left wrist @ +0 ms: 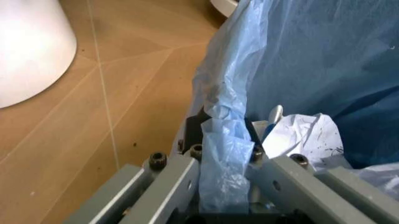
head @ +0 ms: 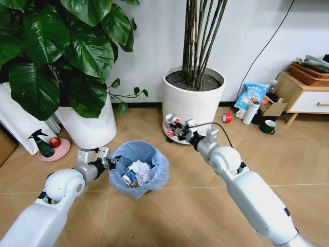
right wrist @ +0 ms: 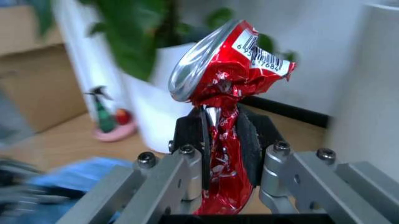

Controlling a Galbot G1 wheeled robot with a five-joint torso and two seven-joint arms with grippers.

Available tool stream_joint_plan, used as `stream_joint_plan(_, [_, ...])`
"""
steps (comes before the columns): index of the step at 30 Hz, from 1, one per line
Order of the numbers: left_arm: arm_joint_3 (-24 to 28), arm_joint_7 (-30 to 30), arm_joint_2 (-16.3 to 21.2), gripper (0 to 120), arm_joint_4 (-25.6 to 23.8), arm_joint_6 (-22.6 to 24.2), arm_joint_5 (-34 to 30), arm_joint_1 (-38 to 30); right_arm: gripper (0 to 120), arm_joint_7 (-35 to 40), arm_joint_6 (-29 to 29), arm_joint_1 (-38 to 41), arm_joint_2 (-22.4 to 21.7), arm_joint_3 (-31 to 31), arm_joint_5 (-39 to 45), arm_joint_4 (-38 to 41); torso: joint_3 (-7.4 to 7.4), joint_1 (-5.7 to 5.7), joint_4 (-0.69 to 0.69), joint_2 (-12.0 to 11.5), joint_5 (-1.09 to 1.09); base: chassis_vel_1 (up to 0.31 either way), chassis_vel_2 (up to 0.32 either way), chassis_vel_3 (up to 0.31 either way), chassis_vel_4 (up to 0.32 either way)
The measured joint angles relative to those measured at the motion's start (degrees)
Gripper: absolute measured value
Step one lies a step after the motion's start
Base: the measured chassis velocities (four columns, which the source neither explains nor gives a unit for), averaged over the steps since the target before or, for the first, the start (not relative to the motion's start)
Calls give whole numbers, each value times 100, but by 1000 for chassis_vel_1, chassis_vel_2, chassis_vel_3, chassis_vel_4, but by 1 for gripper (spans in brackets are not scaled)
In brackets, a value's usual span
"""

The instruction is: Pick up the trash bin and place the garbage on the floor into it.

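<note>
The trash bin [head: 139,167], small and lined with a crinkly light blue bag, is at the middle of the tile floor; whether it touches the floor I cannot tell. Inside it lie garbage pieces: white paper wads [head: 140,171] and a blue-white carton [head: 128,178]. My left gripper [head: 108,162] is shut on the bin's near-left rim, with the blue bag [left wrist: 227,154] pinched between its fingers. My right gripper [head: 177,128] hangs above the floor behind and to the right of the bin. It is shut on a crushed red can [right wrist: 227,79], another piece of garbage.
A large white pot [head: 194,100] with bamboo stands just behind the right gripper. A second white pot [head: 90,126] with a leafy plant is at the left, beside a spray bottle [head: 42,144] on a pink dish. A red tape roll [head: 227,117], blue snack bag [head: 254,95], mug [head: 268,126] and wooden cabinet [head: 303,95] are at the right.
</note>
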Motion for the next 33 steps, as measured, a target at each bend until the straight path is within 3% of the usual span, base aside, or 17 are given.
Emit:
stream_joint_plan(7, [273, -106, -124, 0, 70, 0, -41, -266, 12, 565, -291, 242, -13, -1013, 655, 291, 0, 0, -1, 0, 1, 0, 0, 0, 0])
stream_joint_plan(13, [291, -137, -128, 0, 85, 0, -53, -294, 16, 679, -546, 189, -14, -1222, 583, 299, 0, 0, -1, 0, 1, 0, 0, 0, 0])
stream_joint_plan(21, [248, -147, -129, 0, 168, 0, -52, -300, 46, 824, -724, 150, 17, -1288, 624, 310, 0, 0, -1, 1, 0, 0, 0, 0, 0])
stream_joint_plan(25, [250, -149, -144, 0, 170, 0, -55, -309, 51, 837, -734, 141, 46, -1293, 623, 293, 0, 0, -1, 1, 1, 0, 0, 0, 0])
stream_joint_plan(27, [256, -158, -174, 0, 175, 0, -66, -329, 69, 845, -765, 134, 101, -1294, 621, 267, 0, 0, -1, 1, 1, 0, 0, 0, 0])
stream_joint_plan(33, [244, -164, -180, 0, 196, 0, -85, -346, 89, 839, -780, 134, 118, -1290, 619, 253, 0, 0, -1, 1, 1, 0, 0, 0, 0])
